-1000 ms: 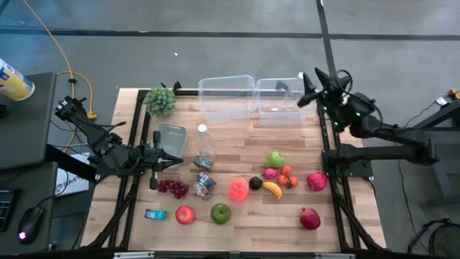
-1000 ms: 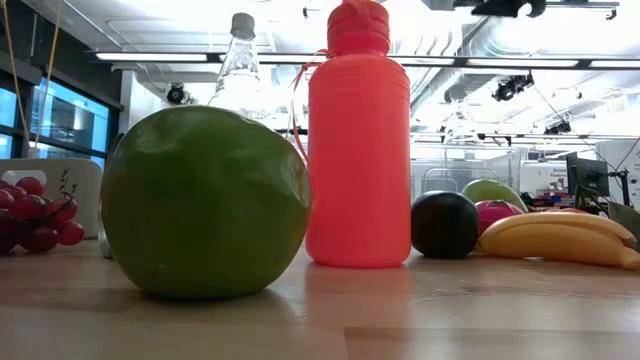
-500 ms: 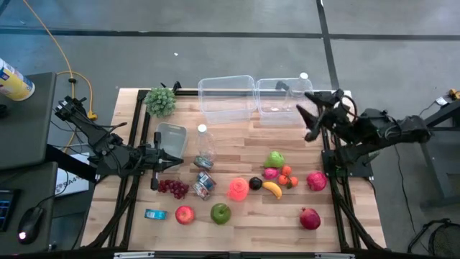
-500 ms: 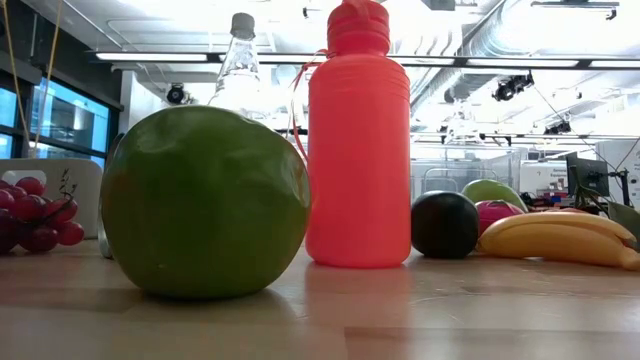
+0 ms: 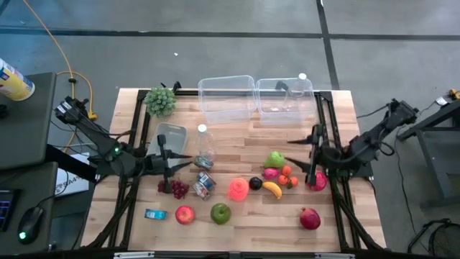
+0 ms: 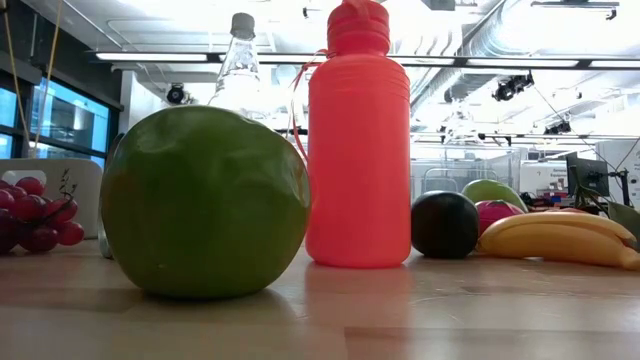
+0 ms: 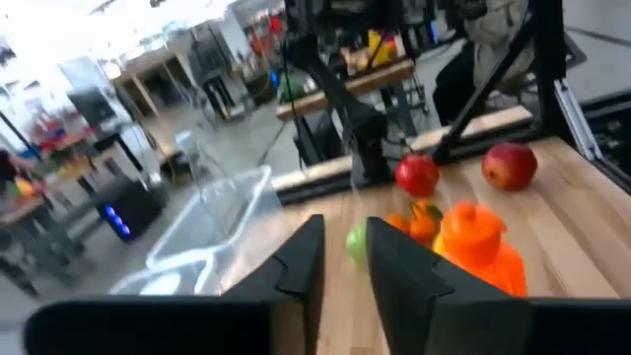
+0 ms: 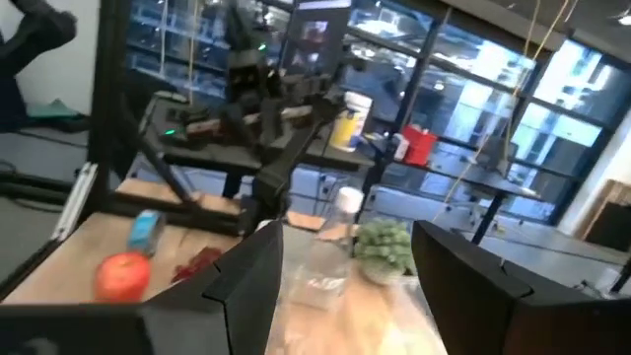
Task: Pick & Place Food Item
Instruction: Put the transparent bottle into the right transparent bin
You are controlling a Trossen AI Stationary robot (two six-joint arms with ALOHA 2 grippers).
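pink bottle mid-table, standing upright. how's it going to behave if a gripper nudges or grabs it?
The pink bottle stands tall on a narrow base, so a high nudge would probably tip it. Its round body would likely roll once down, perhaps into the green apple or dark fruit beside it. The smooth plastic wall looks fairly stiff, though possibly slippery.

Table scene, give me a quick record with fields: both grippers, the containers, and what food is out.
left gripper: over the table's left side, near the grapes, holding nothing, fingers slightly apart
right gripper: over the table's right side, beside a pomegranate, open, empty
containers: two clear tubs at the far edge, side by side
fruit: banana, green apple, pomegranate
other items: pink bottle, clear bottle
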